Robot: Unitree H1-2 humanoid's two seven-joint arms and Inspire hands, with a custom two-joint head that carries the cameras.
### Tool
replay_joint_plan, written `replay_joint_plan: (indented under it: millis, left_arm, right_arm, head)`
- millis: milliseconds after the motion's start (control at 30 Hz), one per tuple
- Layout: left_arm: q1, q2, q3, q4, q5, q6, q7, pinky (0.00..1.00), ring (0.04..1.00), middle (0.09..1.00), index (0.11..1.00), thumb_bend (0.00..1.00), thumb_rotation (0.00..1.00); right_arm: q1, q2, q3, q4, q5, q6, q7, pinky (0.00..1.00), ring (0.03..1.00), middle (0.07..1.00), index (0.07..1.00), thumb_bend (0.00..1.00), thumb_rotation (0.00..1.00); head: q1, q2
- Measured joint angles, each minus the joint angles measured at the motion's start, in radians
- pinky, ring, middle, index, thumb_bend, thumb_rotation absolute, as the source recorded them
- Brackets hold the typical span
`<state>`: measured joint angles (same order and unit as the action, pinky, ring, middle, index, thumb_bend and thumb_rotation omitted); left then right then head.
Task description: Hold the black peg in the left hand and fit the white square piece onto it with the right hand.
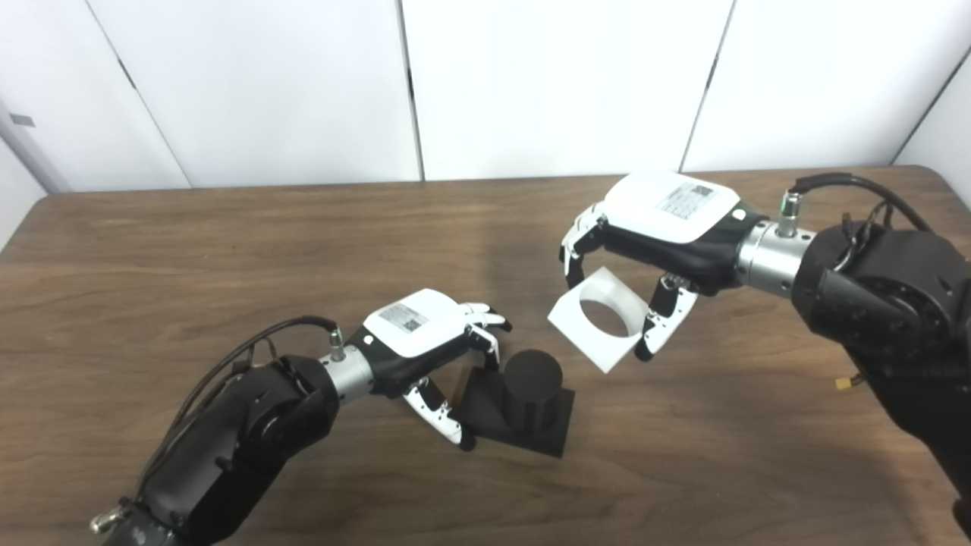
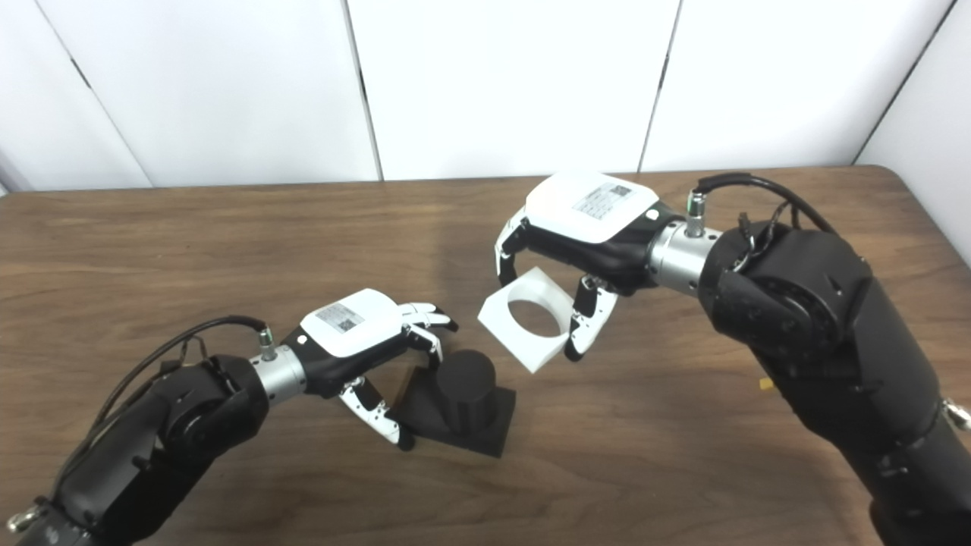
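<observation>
On the wooden table (image 1: 227, 250), black peg (image 1: 532, 394) stands upright on its square base, left hand (image 1: 425, 341) clamped on the base's left edge, fingers and thumb. Up and right of the peg, right hand (image 1: 652, 235) grips the white square piece (image 1: 599, 318), tilted, round hole showing, clear of the peg.

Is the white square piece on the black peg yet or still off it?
Off. The right robot hand holds the white square piece tilted in the air, apart from the black peg.
</observation>
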<state>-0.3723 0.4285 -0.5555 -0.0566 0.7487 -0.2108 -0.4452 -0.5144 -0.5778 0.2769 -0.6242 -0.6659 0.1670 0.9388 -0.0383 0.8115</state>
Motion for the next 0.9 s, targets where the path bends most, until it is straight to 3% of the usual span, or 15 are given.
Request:
replay_joint_plan:
  millis: [900]
  left_arm:
    - [-0.005,-0.012,0.0,0.004,0.009,0.01,-0.002,0.74,0.924,0.904,0.492,0.52,0.07]
  right_arm:
    - [-0.006,0.042,0.039,-0.037,0.023,0.014,0.037,0.77,0.814,0.759,0.478,0.52,0.13]
  head:
    - [0.006,0.012]
